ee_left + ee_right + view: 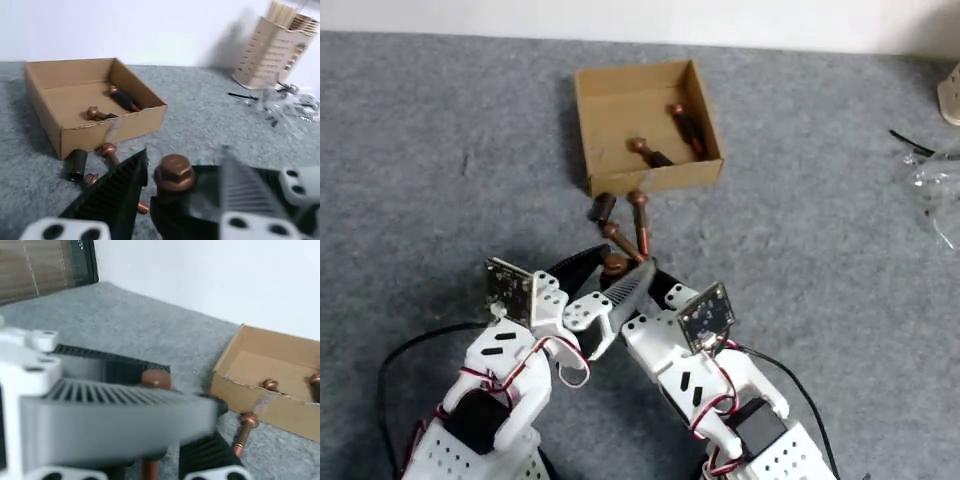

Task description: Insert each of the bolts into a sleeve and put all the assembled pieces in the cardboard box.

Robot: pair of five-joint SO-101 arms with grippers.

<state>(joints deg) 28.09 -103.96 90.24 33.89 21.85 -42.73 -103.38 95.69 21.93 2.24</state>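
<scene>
Both the left arm (505, 370) and the right arm (692, 378) have white shells with black slots, black servo blocks (475, 415), looped red-and-white wires (565, 352), square wrist camera boards (508, 285) and trailing black cables (395, 365). The left tool (620, 265) is ribbed, black and grey.

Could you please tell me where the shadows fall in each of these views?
High view: soft shadow on the carpet beside the left arm. Left wrist view: the wooden holder shades the wall beside it. Right wrist view: faint shadow along the cardboard box's base.
</scene>
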